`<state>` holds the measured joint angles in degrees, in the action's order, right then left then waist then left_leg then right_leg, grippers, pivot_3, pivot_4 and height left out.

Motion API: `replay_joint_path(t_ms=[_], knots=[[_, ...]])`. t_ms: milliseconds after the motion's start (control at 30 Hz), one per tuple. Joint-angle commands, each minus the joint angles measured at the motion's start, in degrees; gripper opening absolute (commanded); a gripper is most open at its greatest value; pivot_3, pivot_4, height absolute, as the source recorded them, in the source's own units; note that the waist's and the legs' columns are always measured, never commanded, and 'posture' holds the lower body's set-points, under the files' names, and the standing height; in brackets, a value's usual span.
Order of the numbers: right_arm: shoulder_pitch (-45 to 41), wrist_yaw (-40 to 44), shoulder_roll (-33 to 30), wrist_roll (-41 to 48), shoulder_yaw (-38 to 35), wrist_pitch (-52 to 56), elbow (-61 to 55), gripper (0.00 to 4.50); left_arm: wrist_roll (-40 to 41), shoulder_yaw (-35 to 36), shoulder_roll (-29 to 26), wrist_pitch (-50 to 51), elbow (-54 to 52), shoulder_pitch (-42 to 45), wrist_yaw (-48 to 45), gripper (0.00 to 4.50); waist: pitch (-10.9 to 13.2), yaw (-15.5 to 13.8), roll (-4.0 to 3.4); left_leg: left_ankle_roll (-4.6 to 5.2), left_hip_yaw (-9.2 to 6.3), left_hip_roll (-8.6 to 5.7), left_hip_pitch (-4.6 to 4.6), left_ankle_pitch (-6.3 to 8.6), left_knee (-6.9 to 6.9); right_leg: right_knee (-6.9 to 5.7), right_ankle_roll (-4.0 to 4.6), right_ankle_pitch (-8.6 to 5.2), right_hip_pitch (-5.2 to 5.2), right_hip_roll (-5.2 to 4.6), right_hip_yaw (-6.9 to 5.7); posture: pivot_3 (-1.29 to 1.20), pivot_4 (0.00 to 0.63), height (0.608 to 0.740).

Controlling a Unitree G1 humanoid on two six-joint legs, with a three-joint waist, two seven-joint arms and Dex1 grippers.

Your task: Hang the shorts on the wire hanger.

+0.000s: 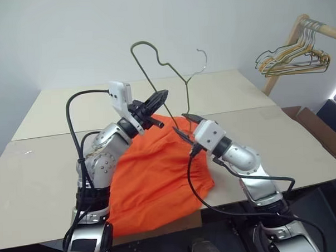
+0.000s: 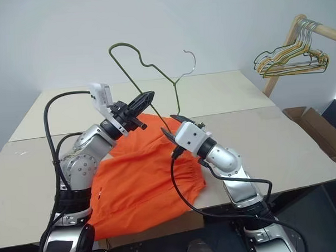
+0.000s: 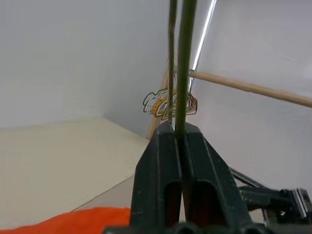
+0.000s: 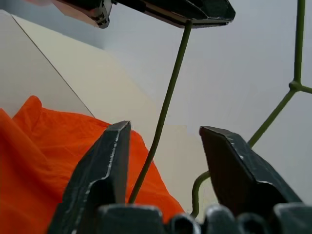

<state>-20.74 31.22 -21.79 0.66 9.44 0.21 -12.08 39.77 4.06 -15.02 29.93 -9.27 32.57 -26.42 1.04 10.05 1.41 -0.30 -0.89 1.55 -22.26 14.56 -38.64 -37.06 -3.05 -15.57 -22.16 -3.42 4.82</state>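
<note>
Hand-over step: left gripper (image 1: 162, 95) clamps the hanger (image 1: 154, 62) aloft over mid-table, right gripper (image 4: 165, 156) spread around its wire, gripping nothing, shorts (image 1: 153, 177) at the near edge; next, I judge, thread hanger into waistband.

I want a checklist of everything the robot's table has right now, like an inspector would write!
Surface: beige table, bare around the cloth.
Job's things: orange shorts lie flat on the table; wire hanger is held up in the air above them.
Clutter: nothing seen.
Hands: left hand is shut on the wire hanger; right hand is open around the wire.
Cables: black cables loop along both arms.
Surroundings: bunch of hangers on a wooden rack; cardboard box beside the table.
</note>
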Motion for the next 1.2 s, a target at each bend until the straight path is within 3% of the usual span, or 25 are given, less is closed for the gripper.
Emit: replay_joint_path(t_ms=[33, 100, 200, 300, 433, 700, 1100, 1200], knots=[[-0.4, 7.5, -4.5, 14.3, -6.8, 10.8, -6.8, 4.28, 2.6, 3.7, -3.3, -1.4, -1.2, -0.1, -6.4, 0.00, 0.0, 0.0, 0.00, 0.00, 0.00, 0.01, -0.01, 0.00, 0.00, 0.01, 0.00, 0.00, 0.00, 0.00, 0.00, -0.14, 0.000, 0.740], [-1.5, 13.6, -8.9, 27.4, -10.5, 23.9, -7.8, 4.28, 6.8, 6.2, -5.4, -0.1, -1.8, -0.2, -11.1, 0.00, 0.0, 0.0, 0.00, 0.00, 0.00, 0.02, 0.00, 0.00, 0.00, 0.00, 0.00, 0.00, 0.01, 0.00, -0.01, -0.14, 0.000, 0.740], [-2.7, 23.9, -16.4, 40.2, -13.1, 36.9, -5.1, 4.28, 16.2, 10.5, -8.7, 3.6, -1.8, -0.2, -19.5, 0.00, 0.0, 0.0, -0.02, 0.01, -0.03, 0.06, -0.01, 0.00, -0.04, 0.03, 0.00, 0.00, 0.06, 0.01, -0.09, -0.15, 0.000, 0.740], [-3.8, 32.2, -20.8, 45.7, -12.6, 43.5, -0.9, 4.28, 24.7, 13.9, -10.7, 7.0, -1.1, -0.1, -25.7, 0.00, 0.0, 0.1, -0.02, 0.06, -0.03, 0.08, 0.02, 0.03, -0.03, 0.07, 0.01, -0.02, 0.11, 0.04, -0.12, -0.15, 0.000, 0.740], [-5.9, 37.3, -20.6, 47.2, -10.3, 46.9, 4.5, 4.28, 29.9, 15.8, -11.4, 9.2, -0.1, -0.2, -28.8, 0.00, 0.0, 0.1, -0.01, 0.07, 0.00, 0.09, 0.04, 0.03, -0.06, 0.09, -0.01, -0.04, 0.13, 0.06, -0.12, -0.14, 0.000, 0.740], [-12.6, 32.7, -13.0, 48.5, -10.0, 52.3, 6.5, 4.28, 28.2, 13.6, -9.8, 8.5, -2.7, -2.4, -28.2, 0.00, 0.0, -0.1, -0.01, 0.06, -0.05, 0.09, -0.02, 0.03, -0.07, 0.07, -0.01, -0.04, 0.10, 0.07, -0.13, -0.13, 0.000, 0.740], [-13.7, 32.4, -12.4, 48.0, -6.8, 54.9, 2.3, 4.28, 26.7, 11.4, -7.7, 7.1, -3.6, -2.7, -27.6, 0.00, 0.0, -1.2, -0.02, 0.06, -0.02, 0.08, -0.03, 0.03, -0.13, 0.04, -0.01, -0.04, 0.08, 0.05, -0.13, -0.14, 0.000, 0.740], [-13.9, 31.9, -12.7, 48.2, -7.0, 55.4, 2.6, 3.70, 26.0, 10.9, -7.7, 6.5, -3.9, -3.1, -27.7, 0.00, 0.0, -1.2, -0.02, 0.06, -0.02, 0.08, -0.03, 0.03, -0.13, 0.04, -0.01, -0.04, 0.08, 0.06, -0.13, -0.14, 0.000, 0.740]])
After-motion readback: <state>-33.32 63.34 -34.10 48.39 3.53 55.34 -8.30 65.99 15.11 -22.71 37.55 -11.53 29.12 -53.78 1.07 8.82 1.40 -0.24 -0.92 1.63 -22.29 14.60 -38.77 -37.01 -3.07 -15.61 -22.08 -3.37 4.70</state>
